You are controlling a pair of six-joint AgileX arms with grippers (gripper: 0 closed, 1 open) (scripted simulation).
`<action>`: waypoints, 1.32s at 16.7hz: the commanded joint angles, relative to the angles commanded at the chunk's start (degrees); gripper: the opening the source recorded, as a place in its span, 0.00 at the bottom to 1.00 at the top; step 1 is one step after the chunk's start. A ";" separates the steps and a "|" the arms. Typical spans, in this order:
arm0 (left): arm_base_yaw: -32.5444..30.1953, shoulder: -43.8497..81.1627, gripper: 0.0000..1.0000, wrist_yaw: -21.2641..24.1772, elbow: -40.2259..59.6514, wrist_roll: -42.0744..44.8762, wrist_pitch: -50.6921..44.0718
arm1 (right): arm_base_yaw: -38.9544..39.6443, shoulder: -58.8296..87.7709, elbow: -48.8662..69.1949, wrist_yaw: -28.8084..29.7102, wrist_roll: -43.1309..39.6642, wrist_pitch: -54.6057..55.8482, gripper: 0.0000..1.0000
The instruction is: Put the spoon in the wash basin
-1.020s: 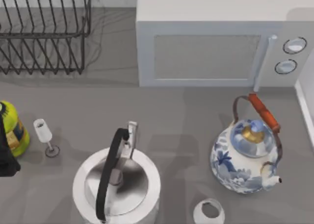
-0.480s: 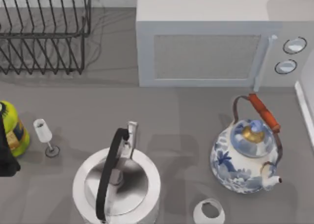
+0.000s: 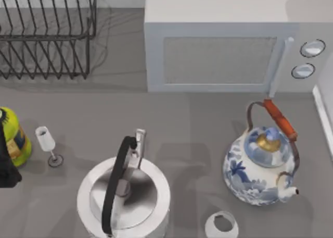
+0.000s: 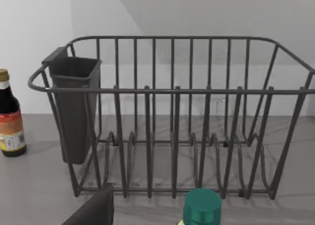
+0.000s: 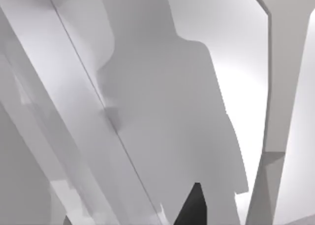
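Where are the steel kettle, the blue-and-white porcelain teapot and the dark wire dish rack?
Steel kettle [image 3: 136, 196], top view, shiny lid.
Blue-and-white porcelain teapot [image 3: 244, 178], top view, painted body.
Dark wire dish rack [image 4: 172, 90], left wrist view, front top rail.

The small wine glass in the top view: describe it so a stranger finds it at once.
Start at the dark wire dish rack at the table's far left. Nearer the camera, the small clear stemmed wine glass stands between the yellow-green bottle and the steel kettle. It is the slimmest item there.

The dish rack [image 3: 47, 35], steel kettle [image 3: 124, 196] and yellow bottle [image 3: 13, 136] are cut by picture edges.
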 joint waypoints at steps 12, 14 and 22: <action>0.00 0.00 1.00 0.00 0.00 0.00 0.00 | 0.29 -7.04 -22.81 0.00 -0.08 15.06 0.00; 0.00 0.00 1.00 0.00 0.00 0.00 0.00 | 0.29 -7.04 -22.81 0.00 -0.08 15.06 0.08; 0.00 0.00 1.00 0.00 0.00 0.00 0.00 | 0.29 -7.04 -22.81 0.00 -0.08 15.06 0.68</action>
